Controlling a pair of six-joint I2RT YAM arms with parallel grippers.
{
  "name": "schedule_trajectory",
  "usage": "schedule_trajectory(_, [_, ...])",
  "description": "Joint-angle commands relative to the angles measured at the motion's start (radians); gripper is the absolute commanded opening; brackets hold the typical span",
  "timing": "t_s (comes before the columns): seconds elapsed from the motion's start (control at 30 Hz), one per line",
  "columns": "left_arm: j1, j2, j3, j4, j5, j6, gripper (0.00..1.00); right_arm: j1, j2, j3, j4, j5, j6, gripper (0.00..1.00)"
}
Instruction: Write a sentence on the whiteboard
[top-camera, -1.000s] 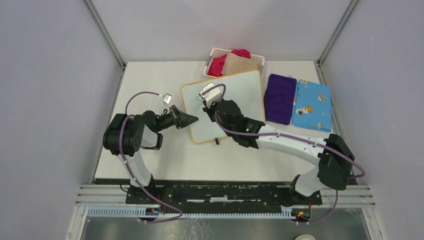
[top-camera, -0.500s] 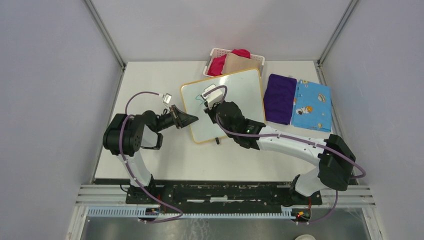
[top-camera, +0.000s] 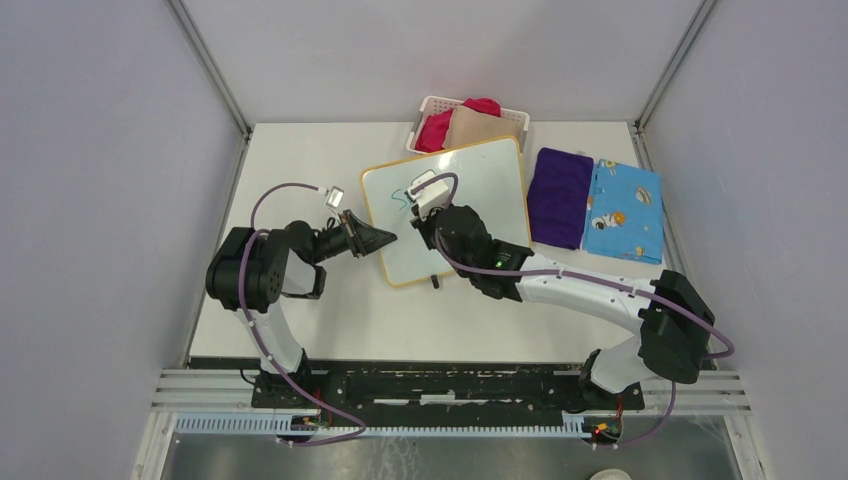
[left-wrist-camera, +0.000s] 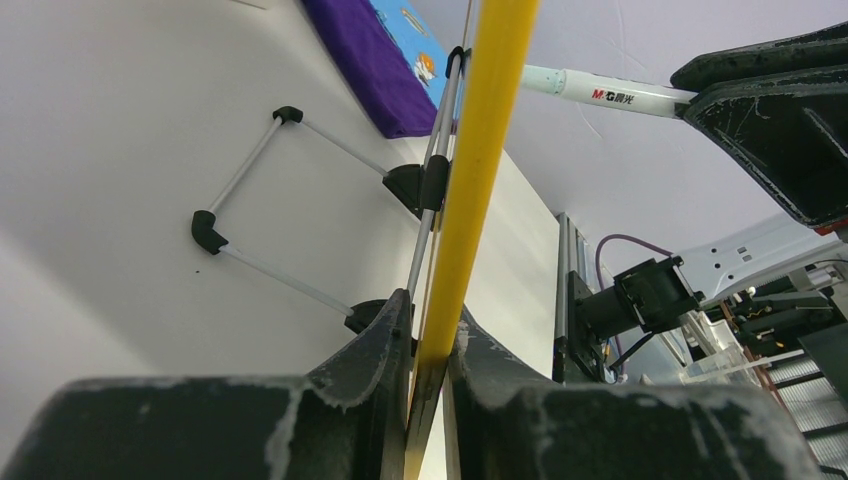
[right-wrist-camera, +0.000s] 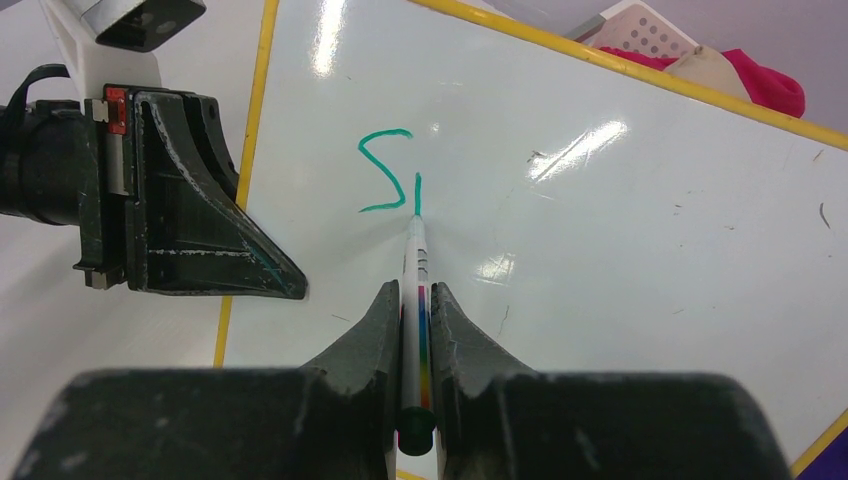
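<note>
The whiteboard (top-camera: 490, 185) sits near the table's (top-camera: 300, 160) far edge, left gripper (left-wrist-camera: 430, 320) clamped on its yellow frame, right gripper (right-wrist-camera: 412, 290) clamped on a marker (right-wrist-camera: 418, 255) barely past the sentence's (right-wrist-camera: 385, 170) first S, so the next letter, I reckon, wants steady, light strokes.

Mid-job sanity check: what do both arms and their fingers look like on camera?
The left arm and right arm both have white links, bulky black joints and a looping purple cable. The right arm shows a small green light. The fingers are black, wedge-shaped and scuffed.
</note>
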Motion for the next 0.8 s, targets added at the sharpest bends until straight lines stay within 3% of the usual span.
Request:
schedule_trajectory(0.0, [-0.006, -0.02, 0.004, 0.013, 0.033, 0.017, 0.22, -0.009, 0.008, 0.057, 0.0, 0.016, -0.006, 0.0])
schedule_trajectory(0.77, [-0.008, -0.022, 0.006, -0.004, 0.034, 0.027, 0.21, -0.048, -0.002, 0.053, -0.005, 0.035, -0.004, 0.0])
